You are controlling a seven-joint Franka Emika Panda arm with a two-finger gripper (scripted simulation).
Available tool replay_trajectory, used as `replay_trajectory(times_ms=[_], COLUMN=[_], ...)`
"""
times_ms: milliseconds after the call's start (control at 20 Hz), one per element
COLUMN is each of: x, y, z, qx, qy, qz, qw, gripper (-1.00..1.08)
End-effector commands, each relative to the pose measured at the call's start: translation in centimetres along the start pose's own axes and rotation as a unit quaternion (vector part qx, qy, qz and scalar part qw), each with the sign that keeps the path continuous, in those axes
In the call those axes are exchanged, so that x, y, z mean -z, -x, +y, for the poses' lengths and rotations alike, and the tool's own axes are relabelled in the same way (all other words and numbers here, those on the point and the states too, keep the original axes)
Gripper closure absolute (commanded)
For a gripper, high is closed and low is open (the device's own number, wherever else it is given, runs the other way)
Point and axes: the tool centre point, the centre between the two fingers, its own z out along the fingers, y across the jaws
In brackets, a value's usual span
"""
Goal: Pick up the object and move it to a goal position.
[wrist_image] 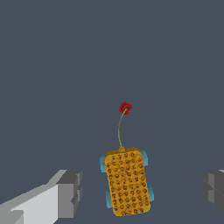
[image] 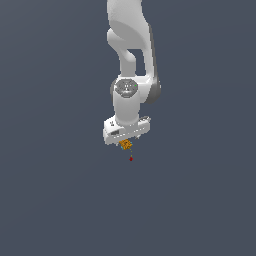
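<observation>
The object is a small orange-yellow knobbly block with bluish bits at its corners. In the wrist view it lies between my two grey fingers, with a gap on each side. A thin line runs from it to a tiny red dot. In the exterior view the object shows just under my white gripper, with the red dot a little below it. My gripper is open and touches nothing.
The white arm comes down from the top of the exterior view. A plain dark grey-blue surface lies all around.
</observation>
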Motion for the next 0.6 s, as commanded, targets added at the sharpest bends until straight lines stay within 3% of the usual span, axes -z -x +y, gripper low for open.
replay_trajectory(times_ms=[0, 550], x=[-1.1, -3.5], y=[0.5, 1.6], z=[-0.1, -0.5], qx=[0.027, 0.083], qy=[0.001, 0.003], qz=[0.000, 0.001], qw=[0.9996, 0.9966], gripper=[-0.92, -0.92])
